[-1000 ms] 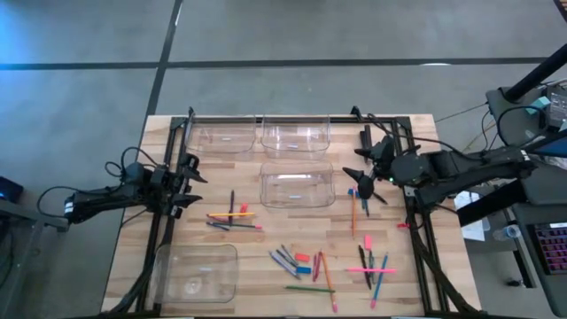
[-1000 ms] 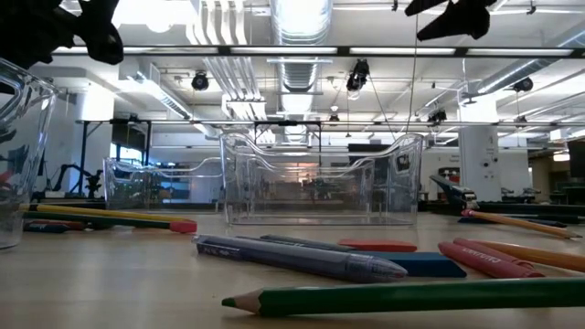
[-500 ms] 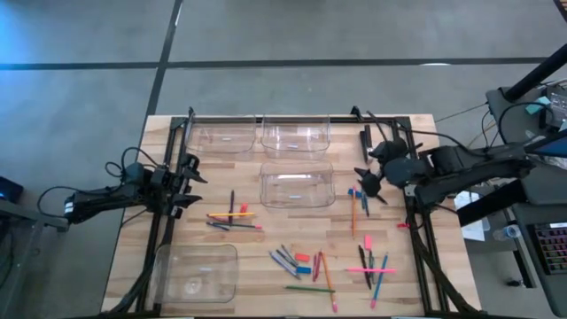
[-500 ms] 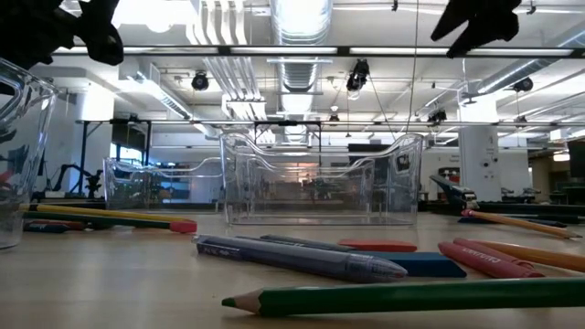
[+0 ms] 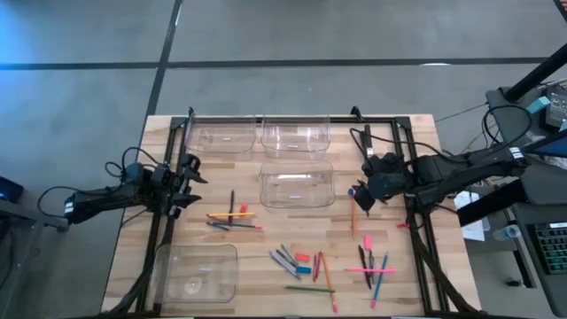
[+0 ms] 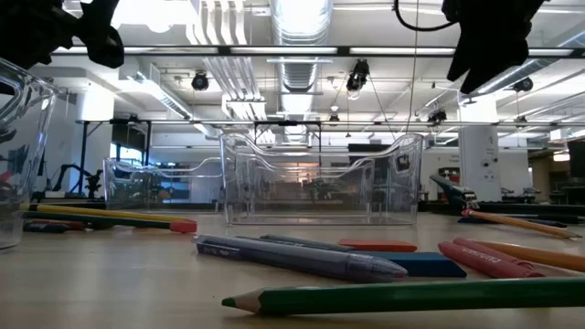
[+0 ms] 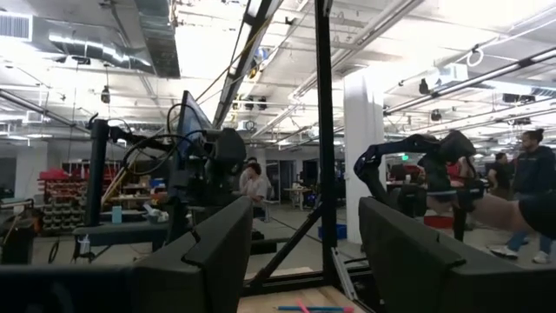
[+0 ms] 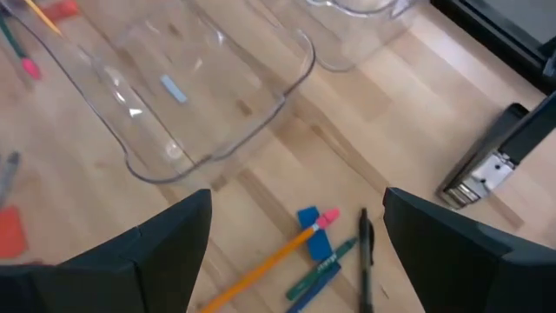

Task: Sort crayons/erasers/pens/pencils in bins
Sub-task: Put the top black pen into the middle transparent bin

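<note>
- An orange pencil (image 8: 261, 265) is seen lying flat on the table (image 5: 416, 275), pink eraser tip toward a small blue eraser (image 8: 314, 239) that it touches; its long axis runs down the table, away from the bins.
- A blue-green crayon (image 8: 317, 274) and a black pen (image 8: 365, 261) lie just beside it.
- This cluster sits beside the middle bin (image 8: 217, 96), below and between the right gripper's (image 8: 291, 252) fingers; jaws wide apart, nothing held.
- The left gripper (image 5: 189, 182) is held at the table's left rail, jaws partly apart, empty.

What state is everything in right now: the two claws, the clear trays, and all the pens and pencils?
Left gripper: open, holding nothing, waiting at the table's left edge.
Right gripper: open, empty, above an orange pencil and blue eraser.
Four bins: upright, empty.
Crayons, pens, pencils: lying loose on the table, unsorted.
</note>
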{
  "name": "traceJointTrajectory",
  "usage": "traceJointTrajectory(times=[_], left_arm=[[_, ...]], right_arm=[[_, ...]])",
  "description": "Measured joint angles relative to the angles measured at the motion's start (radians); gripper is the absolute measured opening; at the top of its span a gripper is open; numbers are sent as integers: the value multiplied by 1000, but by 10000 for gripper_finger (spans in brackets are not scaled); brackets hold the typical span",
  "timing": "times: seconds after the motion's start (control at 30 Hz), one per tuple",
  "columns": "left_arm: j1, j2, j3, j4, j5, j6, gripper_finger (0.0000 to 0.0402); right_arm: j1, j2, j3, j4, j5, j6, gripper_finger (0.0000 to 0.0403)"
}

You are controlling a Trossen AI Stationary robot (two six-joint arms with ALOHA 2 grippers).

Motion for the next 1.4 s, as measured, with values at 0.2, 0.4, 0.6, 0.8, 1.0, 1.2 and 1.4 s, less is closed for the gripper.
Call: traceJointTrajectory(times=[0.2,0.4,0.6,0.8,1.0,1.2,1.4], left_arm=[[0,0,0,0,0,3,196],[0,0,0,0,0,3,196],[0,0,1,49,0,1,196],[0,0,2,78,0,-101,196],[0,0,2,79,0,-102,196],[0,7,2,79,-25,-157,196],[0,71,2,74,-30,-209,196]], right_arm=[[0,23,-5,7,1,-14,325],[0,34,-6,8,-2,-36,325],[0,31,-6,9,-3,-17,325],[4,62,-6,-16,-61,15,325],[0,124,-7,-116,-148,84,325],[-11,133,-54,-188,-177,110,325],[-37,43,-183,-171,-200,160,324]])
